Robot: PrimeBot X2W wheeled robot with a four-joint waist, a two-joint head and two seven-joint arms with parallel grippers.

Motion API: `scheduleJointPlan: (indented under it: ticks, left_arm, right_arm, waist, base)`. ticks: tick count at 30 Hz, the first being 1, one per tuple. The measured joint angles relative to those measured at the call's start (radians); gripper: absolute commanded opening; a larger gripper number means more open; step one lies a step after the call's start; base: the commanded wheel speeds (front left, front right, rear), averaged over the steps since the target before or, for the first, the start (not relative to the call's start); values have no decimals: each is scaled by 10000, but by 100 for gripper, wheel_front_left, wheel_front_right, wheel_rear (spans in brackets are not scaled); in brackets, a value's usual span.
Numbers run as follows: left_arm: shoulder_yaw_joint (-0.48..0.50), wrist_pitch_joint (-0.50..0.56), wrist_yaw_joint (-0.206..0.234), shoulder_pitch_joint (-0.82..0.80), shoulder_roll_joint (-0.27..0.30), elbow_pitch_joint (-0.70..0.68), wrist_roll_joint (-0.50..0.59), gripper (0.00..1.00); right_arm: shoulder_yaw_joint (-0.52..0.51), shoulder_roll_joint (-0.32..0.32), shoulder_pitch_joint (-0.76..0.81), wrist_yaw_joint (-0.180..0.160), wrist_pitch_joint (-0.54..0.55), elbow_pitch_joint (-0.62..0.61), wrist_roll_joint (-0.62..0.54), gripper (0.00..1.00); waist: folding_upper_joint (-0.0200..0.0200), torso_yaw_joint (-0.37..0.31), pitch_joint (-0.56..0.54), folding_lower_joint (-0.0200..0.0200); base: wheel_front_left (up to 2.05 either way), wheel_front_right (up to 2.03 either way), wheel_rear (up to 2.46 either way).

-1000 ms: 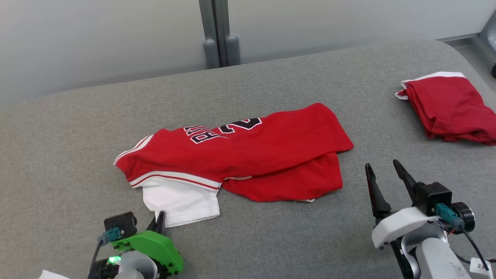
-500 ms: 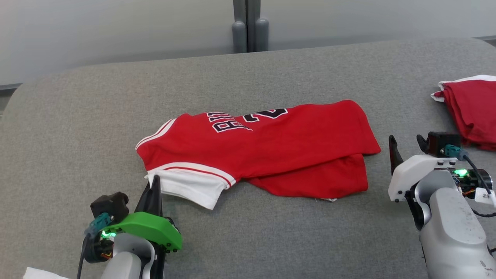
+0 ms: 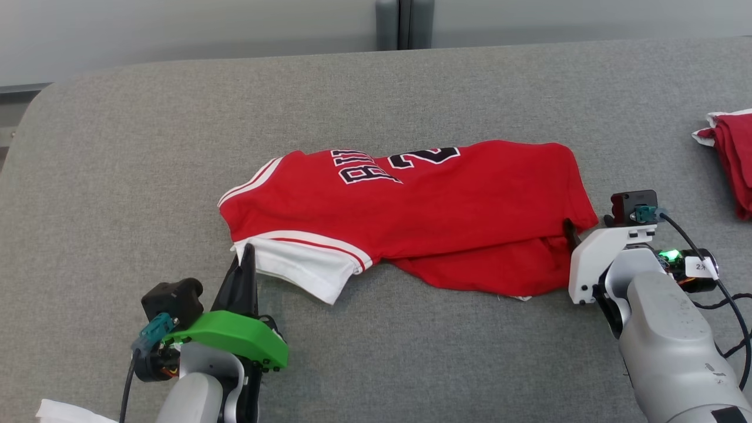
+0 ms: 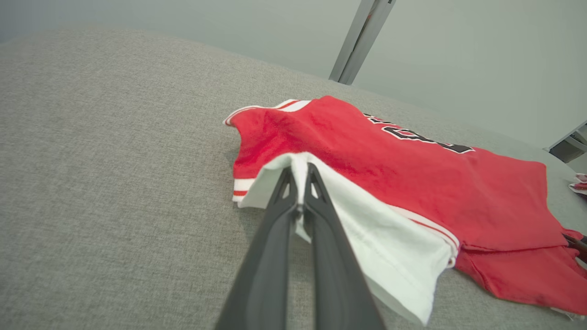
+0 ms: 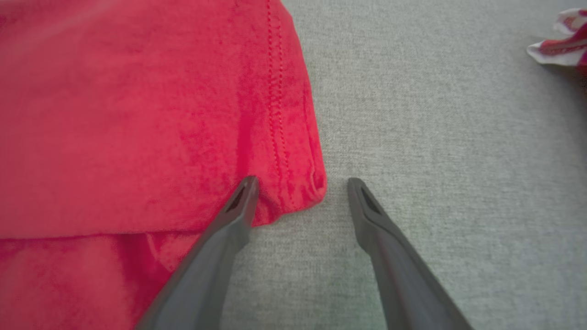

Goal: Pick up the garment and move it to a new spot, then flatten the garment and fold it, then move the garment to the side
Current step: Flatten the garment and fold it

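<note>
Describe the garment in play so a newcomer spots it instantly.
Mid-way across the grey fabric-covered table lies a rumpled red jersey with a white sleeve. Unlike the folded red cloth at the right edge, it carries black-and-white lettering.

Grey surface [image 3: 147, 147] carries red jersey [image 3: 446, 205], red bundle [image 3: 737, 158]

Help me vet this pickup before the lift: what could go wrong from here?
1. The left gripper is shut on just the edge of the white sleeve; it may slip out on lifting.
2. The right gripper is open astride the hem corner of the jersey; closing may catch only the top layer, so the lower one sags.
3. A second red garment lies to the right; carrying that way could mix them.
</note>
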Motion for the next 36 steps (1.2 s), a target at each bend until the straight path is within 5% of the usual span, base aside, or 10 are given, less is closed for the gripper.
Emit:
scheduleJointPlan:
  ticks: [4, 5, 6, 9, 18, 25, 36]
  left_arm:
    - [-17, 31, 6, 71, 6, -159, -56, 0]
    - [-15, 33, 10, 75, 8, -194, -69, 0]
    - [-21, 38, 10, 75, 13, -224, -69, 0]
    - [-31, 44, 4, 75, 13, -313, -180, 0]
    - [153, 90, -226, -119, 4, -552, -736, 0]
    - [405, 447, -449, -963, 276, -1260, -1126, 0]
    - [763, 1628, -535, -2674, 1206, -3496, -1327, 0]
  right_arm:
    - [165, -4, -198, 0, 134, 343, -29, 100]
    - [215, -4, -252, 0, 148, 424, 8, 79]
    - [255, -6, -308, 0, 159, 506, 58, 47]
    - [305, -4, -426, 0, 178, 686, 236, 0]
    - [512, 31, -977, 0, -441, 871, 1427, 0]
    - [1526, 36, -1512, 0, -410, 330, 3509, 0]
    - [2696, -769, -1034, 0, 792, -3825, 6740, 0]
  waist:
    - [0, -57, -8, 0]
    - [0, -76, -10, 0]
    - [0, -93, -13, 0]
    - [0, -133, -16, 0]
    - [0, -248, -123, 0]
    - [0, -403, -463, 0]
    - [0, -801, -1381, 0]
  base:
    - [0, 0, 0]
    - [0, 0, 0]
    - [0, 0, 0]
    - [0, 0, 0]
    - [0, 0, 0]
    - [0, 0, 0]
    - [0, 0, 0]
